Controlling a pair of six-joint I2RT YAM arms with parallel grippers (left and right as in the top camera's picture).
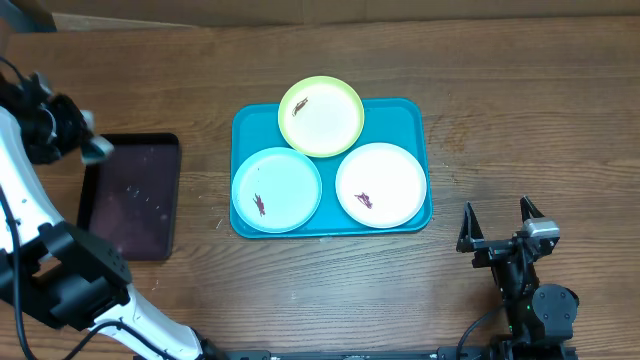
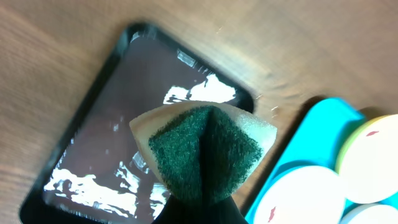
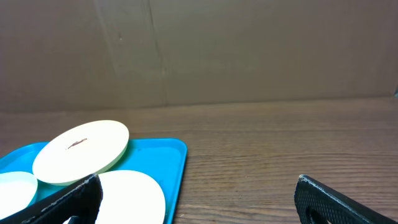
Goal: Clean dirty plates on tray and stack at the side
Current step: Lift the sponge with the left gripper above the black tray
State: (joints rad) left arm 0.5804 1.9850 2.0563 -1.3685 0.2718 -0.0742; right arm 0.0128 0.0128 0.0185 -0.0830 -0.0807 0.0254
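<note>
The turquoise tray (image 1: 408, 112) lies mid-table and holds three plates. The yellow-green plate (image 1: 321, 117) is at the back, resting on the edges of the other two. The mint-blue plate (image 1: 277, 189) is front left and the white plate (image 1: 381, 185) front right. Each has a small dark smear. My left gripper (image 1: 92, 148) is at the far left above a black tray, shut on a green and pale-yellow sponge (image 2: 202, 148). My right gripper (image 1: 497, 226) is open and empty, right of the turquoise tray. In the right wrist view the white plate (image 3: 132, 196) lies near the left finger.
A smaller black rectangular tray (image 1: 130, 195) lies left of the turquoise tray; its wet surface shows under the sponge in the left wrist view (image 2: 93, 143). Bare wooden table lies around both trays. A cardboard wall stands at the back.
</note>
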